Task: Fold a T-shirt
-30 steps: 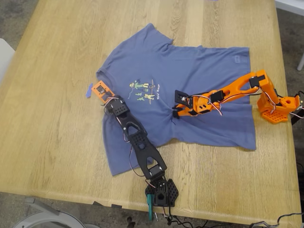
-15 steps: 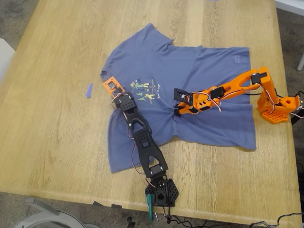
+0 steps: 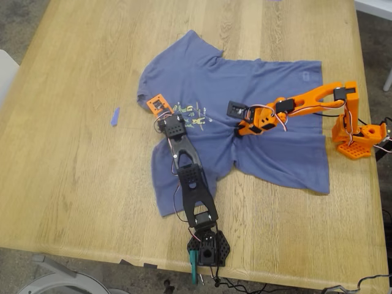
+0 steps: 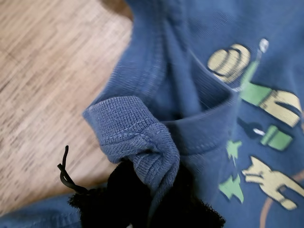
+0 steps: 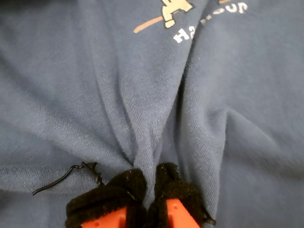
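The slate-blue T-shirt (image 3: 269,86) lies crumpled on the wooden table (image 3: 67,171), print side up. My first gripper (image 3: 157,104), on the black arm, is shut on a ribbed edge of the shirt beside the green-and-yellow print (image 3: 191,115). In the first wrist view that ribbed edge (image 4: 137,137) bunches out of the black padded jaws of my first gripper (image 4: 152,192). My second gripper (image 3: 236,130), on the orange arm, is shut on a pinched ridge of cloth at the shirt's middle. In the second wrist view, folds (image 5: 142,123) run into its jaws (image 5: 151,190).
A small blue scrap of tape (image 3: 114,116) lies on the bare wood toward the exterior view's left of the shirt. The black arm's base (image 3: 208,248) sits at the near table edge. The orange arm's base (image 3: 356,138) is at the exterior view's right edge.
My first gripper has dragged the shirt's edge toward the exterior view's right, over part of the print. My second gripper has pulled its pinch of cloth back toward the orange base. The shirt has bunched inward.
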You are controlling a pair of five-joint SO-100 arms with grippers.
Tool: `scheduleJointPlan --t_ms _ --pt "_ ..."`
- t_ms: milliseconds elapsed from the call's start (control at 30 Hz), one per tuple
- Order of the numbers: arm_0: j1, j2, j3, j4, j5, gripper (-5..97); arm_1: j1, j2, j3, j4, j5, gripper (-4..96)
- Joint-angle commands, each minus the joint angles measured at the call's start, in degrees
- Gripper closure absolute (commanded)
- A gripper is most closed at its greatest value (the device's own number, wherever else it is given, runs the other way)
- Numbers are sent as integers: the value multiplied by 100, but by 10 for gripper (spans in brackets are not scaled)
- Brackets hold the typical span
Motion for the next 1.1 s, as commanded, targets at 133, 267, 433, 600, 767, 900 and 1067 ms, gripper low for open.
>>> scheduleJointPlan --t_ms 133,267,433,600,767,900,1067 --pt "536 1336 -114 343 26 918 255 510 -527 756 -62 913" --pt "782 1468 -114 422 9 918 413 580 -650 923 -79 913" --pt "1037 1723 -105 580 -9 918 721 659 -791 1046 -114 913" --pt "1274 2057 -97 747 -9 918 1125 650 -958 896 -141 913" --pt "1591 2408 -97 879 9 918 1424 606 -1002 686 -149 913" --pt "1969 2654 -97 940 9 918 1521 536 -1020 562 -149 913" --pt "2566 2839 -132 940 9 918 1538 431 -1020 396 -132 913"
